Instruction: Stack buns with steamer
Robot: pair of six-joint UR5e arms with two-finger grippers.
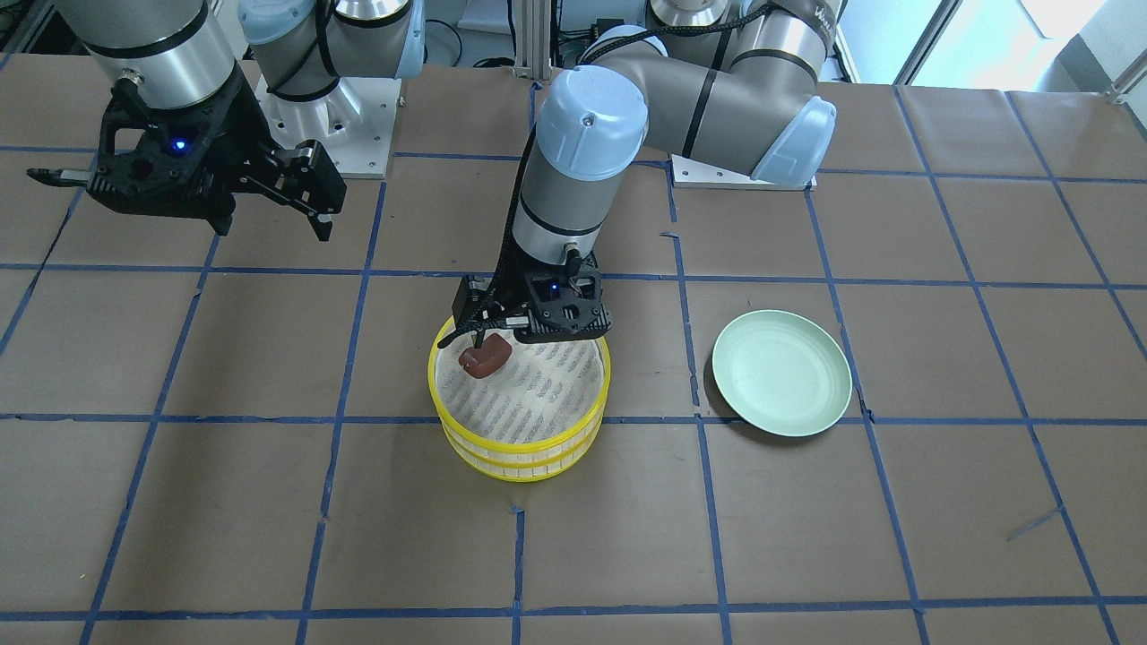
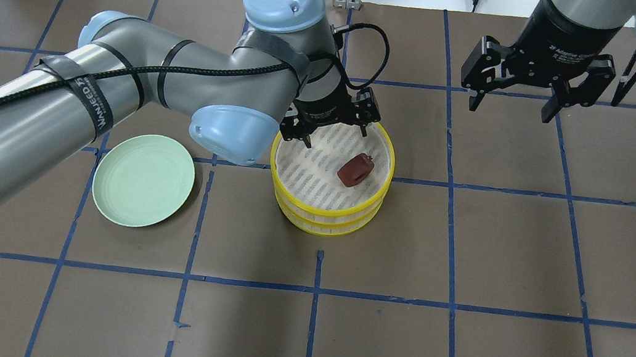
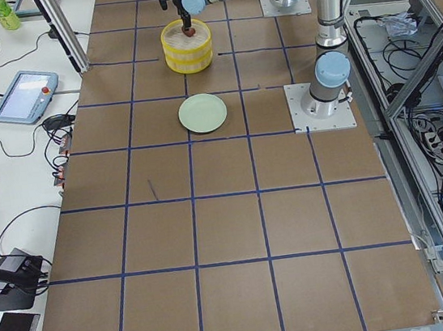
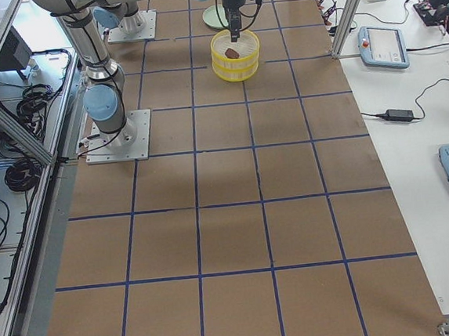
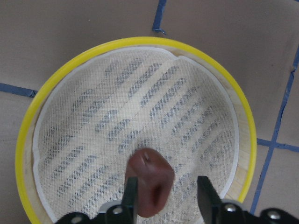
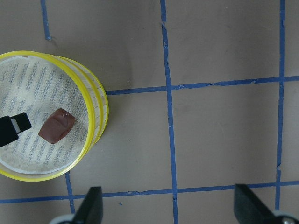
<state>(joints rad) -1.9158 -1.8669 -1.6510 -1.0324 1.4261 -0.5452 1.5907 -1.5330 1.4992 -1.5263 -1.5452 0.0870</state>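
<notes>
The steamer [image 2: 318, 219] is two stacked yellow-rimmed tiers with a white cloth lining; it also shows in the front view [image 1: 520, 466]. The dark reddish-brown bun [image 2: 354, 170] lies on the cloth in the top tier [image 5: 46, 93]. My left gripper [image 2: 335, 134] hangs open just above that bun. In the left wrist view its fingers [image 5: 203, 191] stand on either side of the bun [image 5: 149, 172], with a gap on one side. The white bun is out of view. My right gripper [image 2: 512, 106] is open and empty, high above the table away from the steamer.
The pale green plate [image 2: 143, 179] lies empty on the table on my left of the steamer; it also shows in the front view [image 1: 781, 372]. Brown table covering with blue tape lines surrounds both. The right wrist view shows the steamer [image 6: 93, 121] and the bun [image 6: 57, 126].
</notes>
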